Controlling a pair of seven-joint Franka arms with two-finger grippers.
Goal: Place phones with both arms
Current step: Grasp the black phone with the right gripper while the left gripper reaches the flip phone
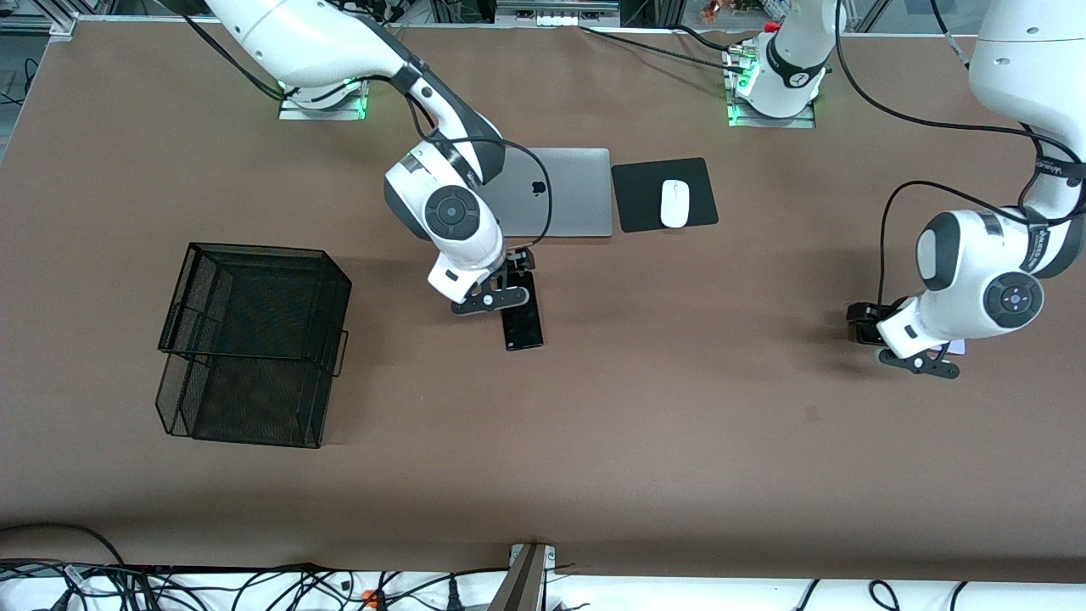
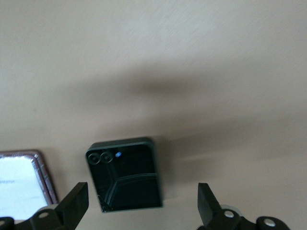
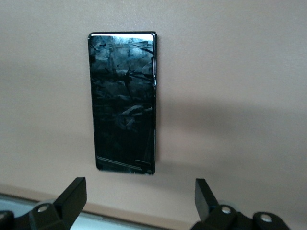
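**Black slab and two small phones, each under a waiting gripper**

Black and glossy, the long phone (image 1: pixel 522 321) lies flat on the brown table (image 1: pixel 679 441), just nearer the front camera than the grey laptop (image 1: pixel 564 191). The right gripper (image 1: pixel 496 297) hangs over the end of it nearest the laptop, jaws spread wide and holding nothing; in the right wrist view the slab (image 3: pixel 124 103) lies whole on the table (its screen throwing back reflections) with the two fingertips (image 3: pixel 72 191) apart on either side.

Toward the left arm's end of the table, the small squarish black phone (image 2: pixel 125 179) lies flat, camera lenses up, with the pale lavender-white phone (image 2: pixel 21 184) just beside it, not touching. The left gripper (image 1: pixel 920 363) hovers over this pair, jaws also wide and empty. From the front, only an edge of the black one (image 1: pixel 861 321) and a corner of the pale one (image 1: pixel 954 346) show past the arm.

Beside the laptop sits a white mouse (image 1: pixel 674 204) on a black pad (image 1: pixel 664 195). A black wire-mesh basket (image 1: pixel 254 339) stands toward the right arm's end.
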